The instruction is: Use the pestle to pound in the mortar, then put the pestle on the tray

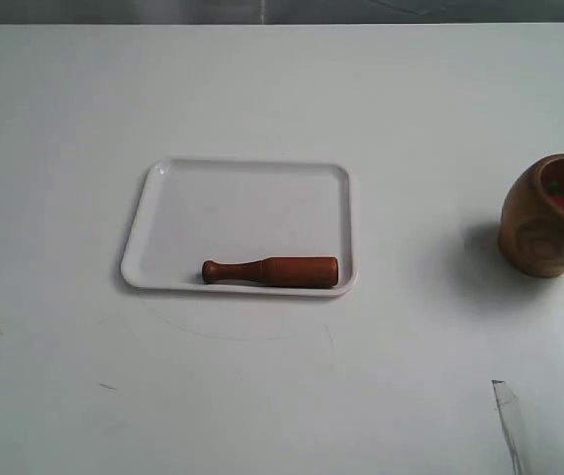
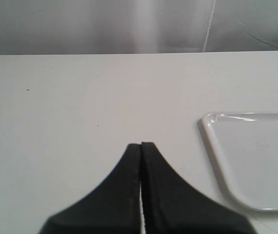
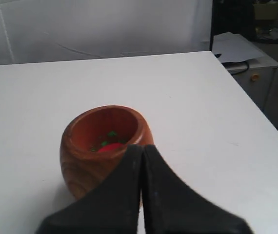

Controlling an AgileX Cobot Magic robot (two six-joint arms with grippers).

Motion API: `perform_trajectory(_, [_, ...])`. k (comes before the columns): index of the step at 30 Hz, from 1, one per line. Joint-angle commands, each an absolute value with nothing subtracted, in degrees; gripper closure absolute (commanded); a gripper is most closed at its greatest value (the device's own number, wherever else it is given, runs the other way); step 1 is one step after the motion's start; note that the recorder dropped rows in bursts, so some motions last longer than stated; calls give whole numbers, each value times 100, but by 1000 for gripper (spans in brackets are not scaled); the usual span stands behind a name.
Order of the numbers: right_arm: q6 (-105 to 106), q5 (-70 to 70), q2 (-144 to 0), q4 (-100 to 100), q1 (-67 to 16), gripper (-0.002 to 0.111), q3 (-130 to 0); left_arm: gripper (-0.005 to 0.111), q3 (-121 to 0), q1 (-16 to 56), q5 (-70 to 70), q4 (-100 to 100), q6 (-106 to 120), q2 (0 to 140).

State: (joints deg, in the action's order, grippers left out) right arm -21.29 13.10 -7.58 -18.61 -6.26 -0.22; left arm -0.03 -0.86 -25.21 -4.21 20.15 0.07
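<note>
Here, glossy turned-wood pestle (image 1: 270,270) on smooth white plastic tray (image 1: 233,203).

White table (image 1: 282,89), grey backdrop (image 2: 80,24)

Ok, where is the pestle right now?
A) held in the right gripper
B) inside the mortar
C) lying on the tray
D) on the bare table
C: the pestle lies flat inside the tray, well apart from the mortar.

One tray (image 1: 233,203), one pestle (image 1: 272,270), one mortar (image 1: 544,233); two pincers: left pincer (image 2: 140,146), right pincer (image 3: 142,148)
</note>
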Motion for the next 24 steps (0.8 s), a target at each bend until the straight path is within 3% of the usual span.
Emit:
perform_trajectory(1, [-2097, 1744, -411, -1768, -534, 108, 0, 107, 0, -42, -2503, -379, 1968, 0])
perform_trajectory(24, [-1716, 2017, 0, -861, -695, 108, 0, 107, 0, -42, -2503, -379, 1968, 0])
